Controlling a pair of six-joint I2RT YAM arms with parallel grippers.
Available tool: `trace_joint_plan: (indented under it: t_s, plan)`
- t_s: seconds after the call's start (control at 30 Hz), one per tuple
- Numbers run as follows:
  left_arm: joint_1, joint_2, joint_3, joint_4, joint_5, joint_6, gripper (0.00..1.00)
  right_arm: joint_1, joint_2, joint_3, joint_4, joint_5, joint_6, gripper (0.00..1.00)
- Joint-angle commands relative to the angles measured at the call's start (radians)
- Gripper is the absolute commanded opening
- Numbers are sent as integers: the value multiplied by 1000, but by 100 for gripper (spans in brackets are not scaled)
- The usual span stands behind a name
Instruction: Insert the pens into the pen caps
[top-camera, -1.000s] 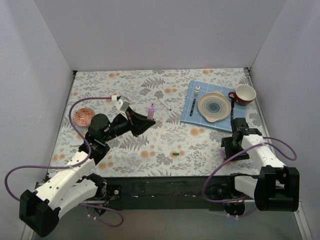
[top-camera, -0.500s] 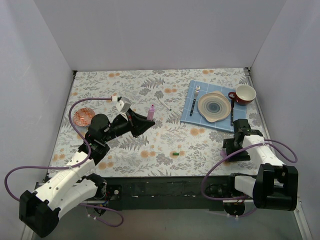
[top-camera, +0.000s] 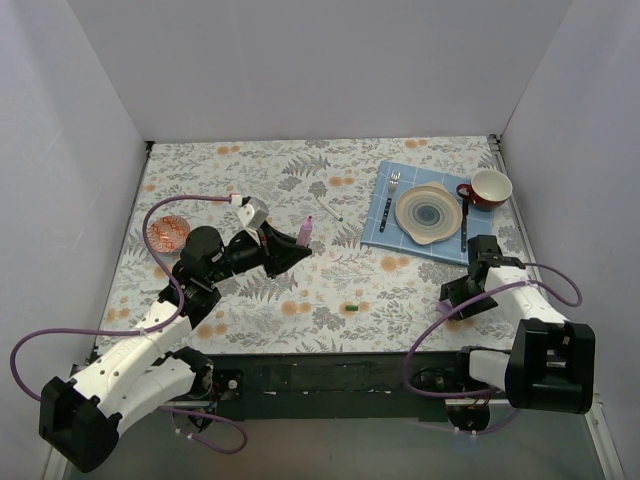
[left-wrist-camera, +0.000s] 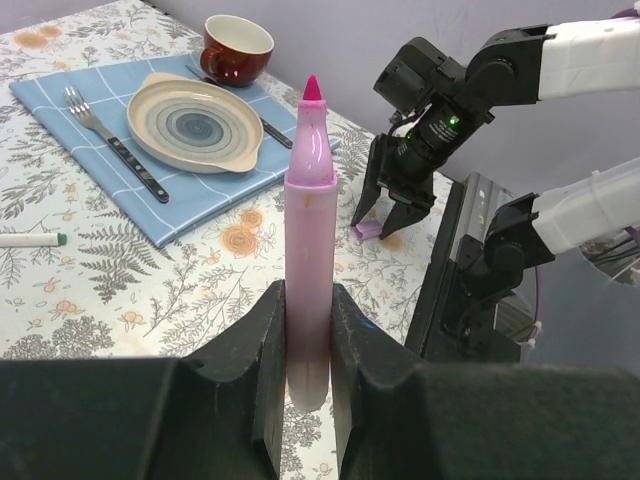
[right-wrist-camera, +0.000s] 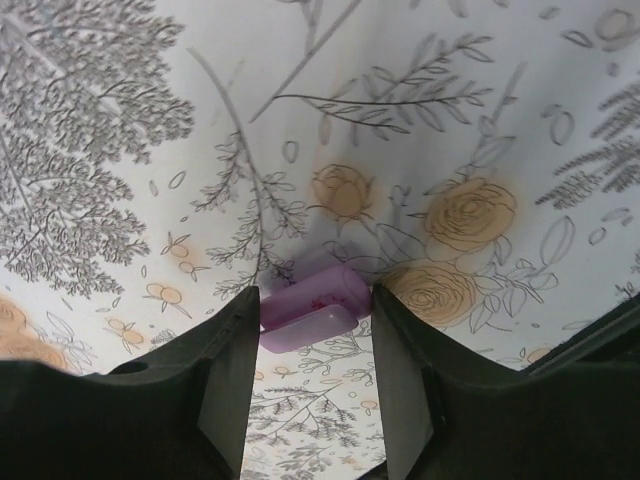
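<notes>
My left gripper (top-camera: 288, 250) is shut on the pink-lilac pen (top-camera: 304, 231) and holds it above the table's middle-left, magenta tip pointing away from the jaws. The left wrist view shows the pen (left-wrist-camera: 308, 220) clamped upright in the left gripper (left-wrist-camera: 305, 350). My right gripper (top-camera: 452, 300) is low on the table at the right, and its fingers (right-wrist-camera: 225, 390) press both ends of the lilac-pink cap (right-wrist-camera: 315, 298), which lies on the cloth. The green cap (top-camera: 351, 307) lies loose near the front middle. The whitish-grey pen (top-camera: 327, 209) lies behind the left gripper.
A blue napkin (top-camera: 385, 225) at the back right holds a plate (top-camera: 428, 213), a fork (top-camera: 390, 198) and a dark knife (top-camera: 463, 226). A red mug (top-camera: 490, 187) stands beside them. An orange patterned disc (top-camera: 168, 233) lies at the far left.
My right gripper has closed around the lilac-pink cap. My left gripper has come down slightly with the pen, which now tilts more.
</notes>
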Motion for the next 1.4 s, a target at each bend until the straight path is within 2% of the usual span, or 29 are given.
trace_joint_plan:
  t_s: [0.0,0.17,0.33,0.5,0.63,0.73,0.83,0.87,0.93,1.0,1.17,1.2,1.37]
  plan:
    - [-4,-17,23,-16,-4,34,0,22,52,-36,301,-72,-317,45]
    - [-6,-11,26,-22,-3,45,0,93,98,1,412,-210,-580,41]
    - [-4,-1,29,-28,-3,49,0,195,157,69,418,-287,-797,40]
    - [-6,9,29,-28,-3,54,0,257,213,95,412,-262,-870,38]
    - [-4,26,34,-35,0,57,0,334,243,144,334,-155,-910,48]
    - [-4,35,41,-42,11,62,0,334,244,178,280,-77,-835,56]
    - [-4,39,48,-51,14,66,0,334,270,230,178,-27,-654,62]
    - [-6,37,46,-52,16,68,0,334,281,248,157,-24,-532,63]
    - [-6,35,46,-54,16,69,0,334,290,264,118,-41,-407,74]
    - [-6,31,46,-54,17,69,0,335,335,309,43,-35,-277,78]
    - [-7,26,45,-54,26,69,0,335,459,396,-83,-99,-143,67]
    - [-7,26,46,-54,28,69,0,338,476,379,-71,-119,-120,64]
    - [-9,16,45,-59,23,77,0,338,476,323,9,-97,-29,61]
